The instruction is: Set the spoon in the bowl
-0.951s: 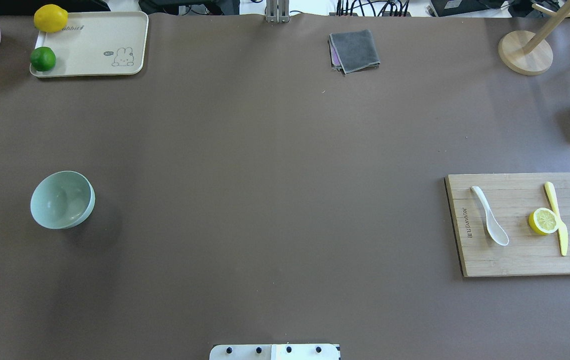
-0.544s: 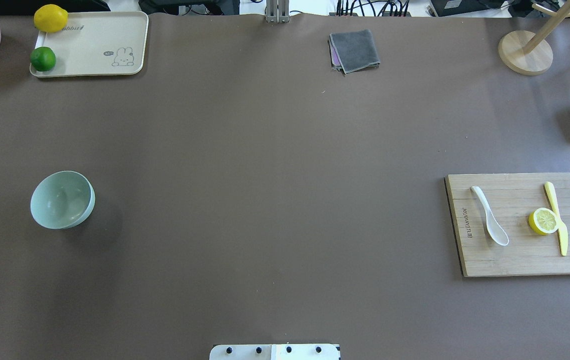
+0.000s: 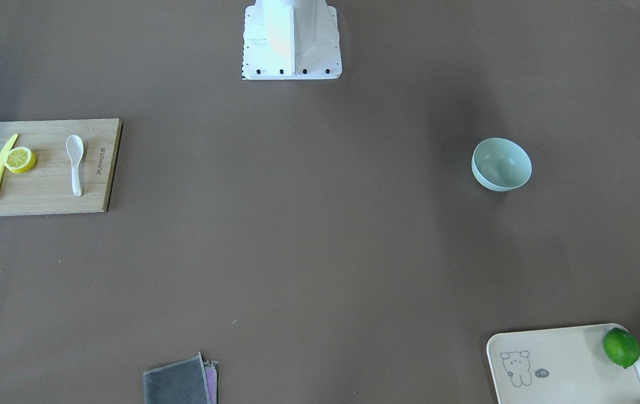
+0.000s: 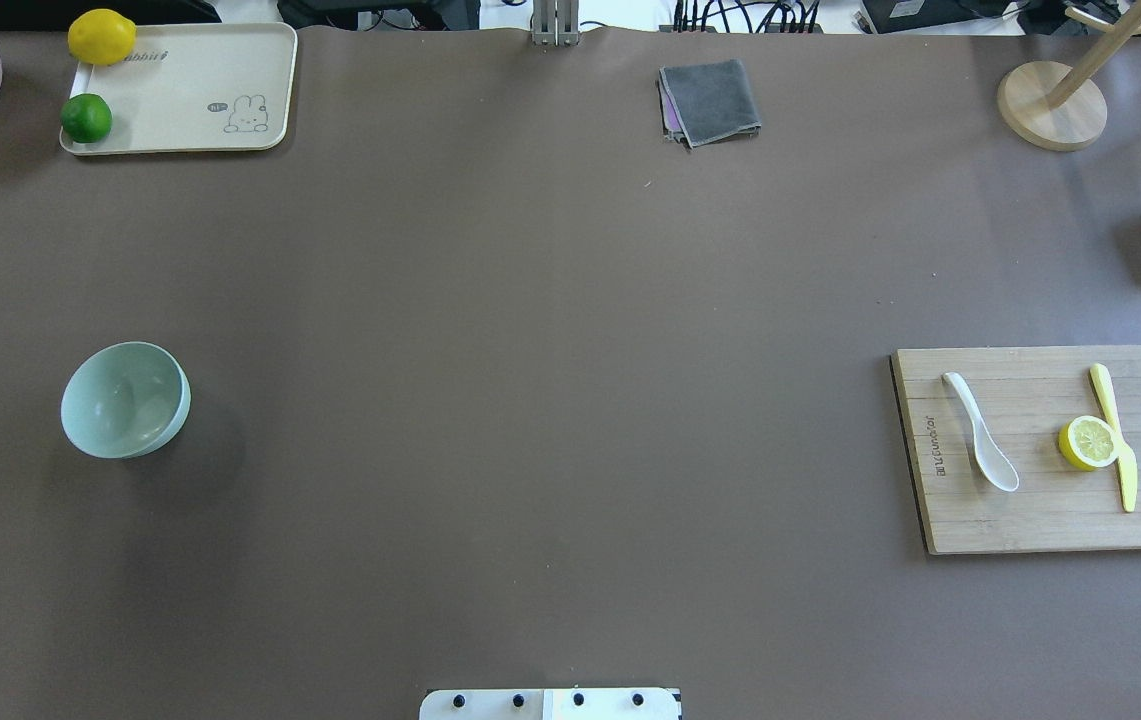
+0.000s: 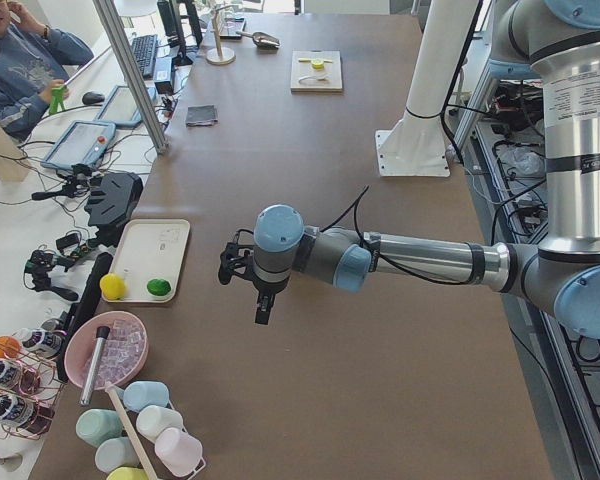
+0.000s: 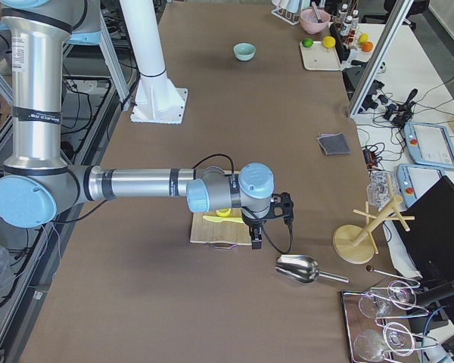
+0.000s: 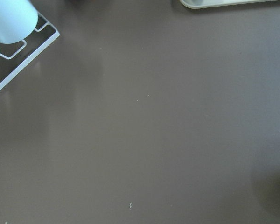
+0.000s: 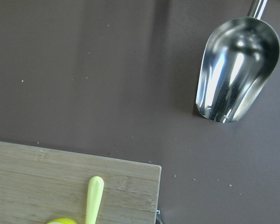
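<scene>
The white spoon (image 4: 980,445) lies on the wooden cutting board (image 4: 1030,520) at the table's right, scoop toward the robot; it also shows in the front-facing view (image 3: 75,163). The pale mint-green bowl (image 4: 125,400) stands empty at the table's left and shows in the front view (image 3: 501,164) and the right side view (image 6: 244,51). My left gripper (image 5: 263,308) hangs over the table's left end, outside the overhead view; I cannot tell if it is open or shut. My right gripper (image 6: 256,238) hangs over the board's outer end; I cannot tell its state.
A yellow knife (image 4: 1127,485) and a lemon half (image 4: 1088,442) share the board. A metal scoop (image 8: 235,70) lies just beyond it. A cream tray (image 4: 180,100) with a lemon and lime, a grey cloth (image 4: 712,100) and a wooden stand (image 4: 1050,105) line the far edge.
</scene>
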You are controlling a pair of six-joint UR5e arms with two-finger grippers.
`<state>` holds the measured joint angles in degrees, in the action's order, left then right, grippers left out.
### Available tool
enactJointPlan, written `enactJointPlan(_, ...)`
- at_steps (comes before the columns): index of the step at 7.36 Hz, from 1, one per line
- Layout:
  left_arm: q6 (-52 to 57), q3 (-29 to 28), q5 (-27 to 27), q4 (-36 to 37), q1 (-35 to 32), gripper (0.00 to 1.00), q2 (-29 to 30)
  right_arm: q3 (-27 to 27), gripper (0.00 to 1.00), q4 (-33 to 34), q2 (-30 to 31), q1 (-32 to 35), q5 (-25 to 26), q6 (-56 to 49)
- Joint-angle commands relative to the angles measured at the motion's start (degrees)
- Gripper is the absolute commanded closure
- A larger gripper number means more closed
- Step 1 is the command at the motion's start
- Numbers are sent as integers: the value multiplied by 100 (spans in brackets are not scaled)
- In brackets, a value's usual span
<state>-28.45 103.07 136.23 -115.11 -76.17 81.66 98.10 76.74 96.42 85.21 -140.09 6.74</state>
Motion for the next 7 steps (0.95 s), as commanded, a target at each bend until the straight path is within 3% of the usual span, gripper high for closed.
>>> enactJointPlan(1, -1597, 11, -602, -704, 1221, 2, 165, 226, 0, -116, 26, -336, -159, 789)
enactJointPlan(2, -2012, -6, -1050, -819, 1775, 2, 314, 280, 0, -124, 26, -538, -142, 959)
enactJointPlan(4, -1972, -163, -1160, -838, 2235, 7, 359, 359, 0, -124, 17, -785, -133, 1083)
enactJointPlan(5, -1963, -217, -1169, -829, 2368, 22, 412, 359, 0, -124, 9, -873, -124, 1136)
enactJointPlan(6, -1954, -243, -1169, -829, 2518, 27, 421, 359, 0, -124, 17, -883, -124, 1136)
enactJointPlan(7, -1954, -278, -1169, -829, 2589, 40, 413, 359, 0, -124, 17, -892, -132, 1145)
